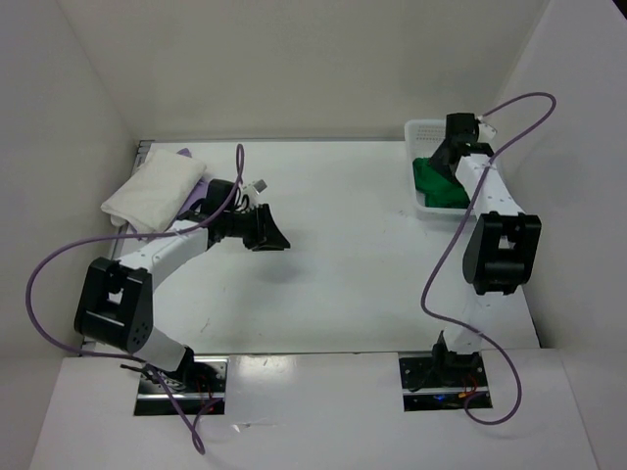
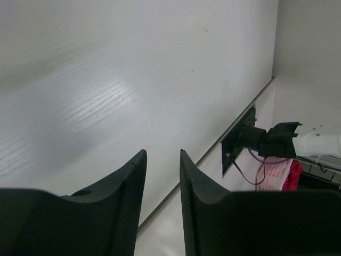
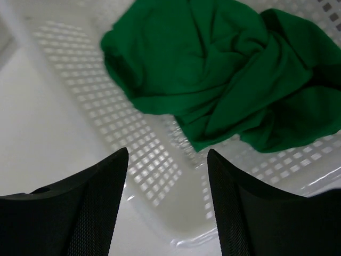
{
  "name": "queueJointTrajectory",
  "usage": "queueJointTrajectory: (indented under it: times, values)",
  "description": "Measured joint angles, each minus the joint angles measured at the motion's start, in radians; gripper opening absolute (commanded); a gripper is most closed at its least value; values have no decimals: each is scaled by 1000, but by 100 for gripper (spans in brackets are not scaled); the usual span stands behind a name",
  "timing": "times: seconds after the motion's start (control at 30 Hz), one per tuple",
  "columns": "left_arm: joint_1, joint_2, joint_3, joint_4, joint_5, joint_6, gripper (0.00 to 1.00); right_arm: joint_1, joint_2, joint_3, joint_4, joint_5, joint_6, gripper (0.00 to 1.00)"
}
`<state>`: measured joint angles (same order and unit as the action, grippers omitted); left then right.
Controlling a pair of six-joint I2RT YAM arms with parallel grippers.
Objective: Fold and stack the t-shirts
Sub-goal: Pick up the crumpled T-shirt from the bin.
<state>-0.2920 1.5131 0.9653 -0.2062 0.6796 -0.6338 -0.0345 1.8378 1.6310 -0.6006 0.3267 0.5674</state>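
White walls box in a pale table [image 1: 343,294] whose top has a faint wood-grain sheen in the left wrist view. At its far left corner the white t-shirt [image 1: 152,191] lies folded into a soft, pillowy rectangle on top of the lavender t-shirt [image 1: 199,184], of which only an edge peeks out. The left gripper [image 1: 269,238] hangs over bare table just to the right of that pile, apart from it. Its matte black fingers [image 2: 128,202] stand close together with a narrow slit between them, and nothing is caught in the slit.

Over on the far right, the green t-shirt [image 1: 438,184] sits crumpled in a white perforated plastic basket [image 1: 421,129], bunched into deep, twisted folds [image 3: 213,80]. The right gripper [image 3: 168,154] hovers above the basket with its finely textured fingers [image 3: 101,197] spread wide and empty. The green cloth lies beyond the fingertips, not between them. Under the gap I see only the basket's gridded wall [image 3: 144,154] and its glossy rim.
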Motion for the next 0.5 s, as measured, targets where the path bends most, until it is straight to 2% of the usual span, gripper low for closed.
queueJointTrajectory:
  times: [0.2, 0.37, 0.5]
  values:
    - [0, -29, -20, -13, 0, 14, 44, -97, 161, 74, -23, 6, -24, 65]
    - [0, -80, -45, -35, -13, 31, 46, -133, 205, 82, -26, 9, -23, 66]
    - [0, -103, -57, -45, -27, 32, 47, -145, 273, 167, -28, 15, -16, 59]
